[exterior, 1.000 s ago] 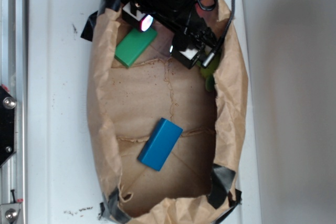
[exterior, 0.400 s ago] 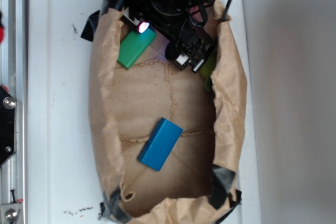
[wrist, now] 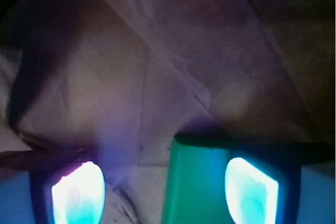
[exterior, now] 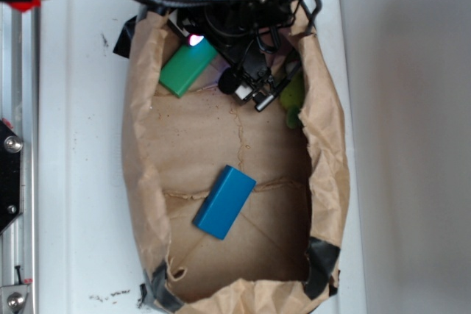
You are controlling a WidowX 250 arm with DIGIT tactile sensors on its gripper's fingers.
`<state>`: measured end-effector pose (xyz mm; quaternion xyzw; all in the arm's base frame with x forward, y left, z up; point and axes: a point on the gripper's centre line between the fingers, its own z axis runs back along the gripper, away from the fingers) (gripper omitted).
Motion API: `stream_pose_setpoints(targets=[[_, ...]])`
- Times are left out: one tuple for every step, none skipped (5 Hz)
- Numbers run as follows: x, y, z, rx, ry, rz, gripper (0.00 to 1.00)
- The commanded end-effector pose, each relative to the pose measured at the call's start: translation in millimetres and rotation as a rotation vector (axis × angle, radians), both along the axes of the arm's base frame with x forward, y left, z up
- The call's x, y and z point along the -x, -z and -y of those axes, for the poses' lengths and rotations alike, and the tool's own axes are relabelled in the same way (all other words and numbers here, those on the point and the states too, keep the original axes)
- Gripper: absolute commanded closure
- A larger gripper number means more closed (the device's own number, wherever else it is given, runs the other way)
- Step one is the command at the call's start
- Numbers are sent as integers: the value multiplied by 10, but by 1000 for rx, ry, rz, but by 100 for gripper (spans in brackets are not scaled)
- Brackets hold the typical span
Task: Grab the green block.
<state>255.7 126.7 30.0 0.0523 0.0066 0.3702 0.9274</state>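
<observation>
A brown paper bag, torn open and taped black at its corners, lies on the white surface. Inside it the blue block lies near the middle, the green block at the far end, and a lime plush toy against the right wall. The pincer is spread apart, gripping nothing. In the wrist view one glowing fingertip stands in front of the green block; the other stands over bare paper beside it.
</observation>
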Motion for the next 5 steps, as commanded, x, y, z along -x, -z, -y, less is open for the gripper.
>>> stream_pose_setpoints(targets=[[13,-198,-47,-90,29,1,0],[69,-115,-48,-163,34,-36,0],[164,-138,-36,-151,43,-49,0],[245,-106,-23,-133,56,-34,0],[324,-90,-9,-121,77,-27,0]])
